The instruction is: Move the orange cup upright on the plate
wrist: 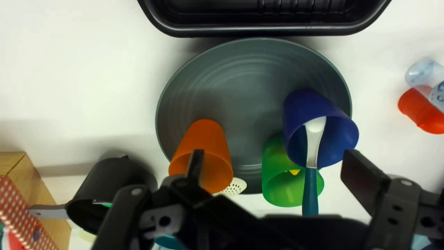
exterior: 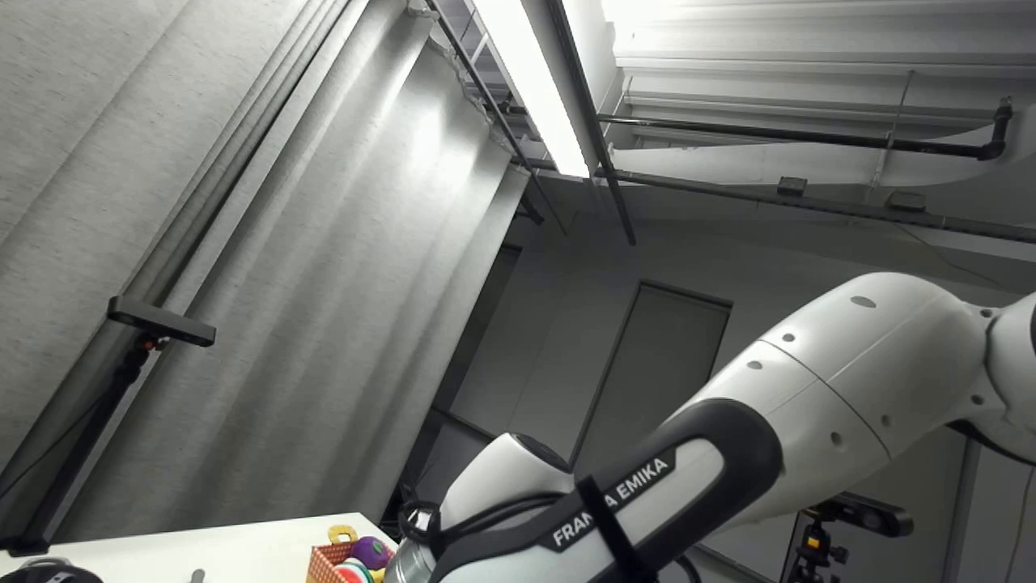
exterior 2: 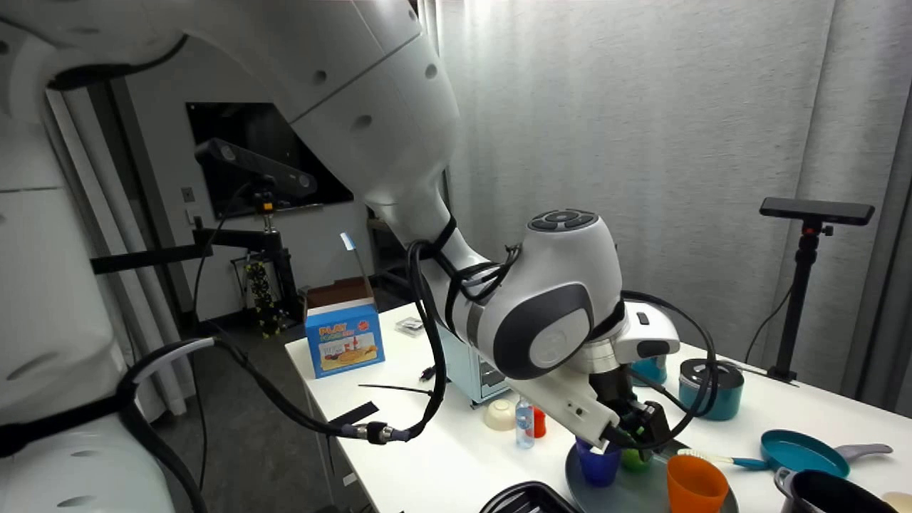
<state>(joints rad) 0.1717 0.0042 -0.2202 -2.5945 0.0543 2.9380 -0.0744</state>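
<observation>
Grey curtains [exterior 2: 641, 142] for a backdrop, with a white surface [exterior 2: 456, 463] in front. By the left corner of that surface in an exterior view, a blue box [exterior 2: 345, 342]; along the back edge, a teal pot [exterior 2: 721, 399] and a black stand [exterior 2: 794, 313]. Near a corner, in an exterior view, a red checked basket [exterior: 326, 560].

Over the left edge, a white arm [exterior 2: 399, 107], high at the elbow, then bent and sloped down to a wrist [exterior 2: 556, 306] well inside that edge. Slanted, in an exterior view, from the right of the frame down to the bottom, with FRANKA EMIKA lettering [exterior: 643, 478].

Low above a dark grey plate [wrist: 249, 90], the end effector [wrist: 274, 159], aimed down, with fingers [wrist: 364, 184] spread wide apart and gripping nothing.

On the plate, upright near the rim on the side away from the surface's left edge: the orange cup [wrist: 211, 146], partly hidden by one finger in the wrist view. Not touched by it.

On the same plate, nearer the left edge, a blue cup [wrist: 305, 104], also upright, with a green cup [wrist: 272, 166] just beside it. Across both in the wrist view, a teal-handled utensil [wrist: 311, 191]. Just beside the plate, a black tray [wrist: 242, 29].
</observation>
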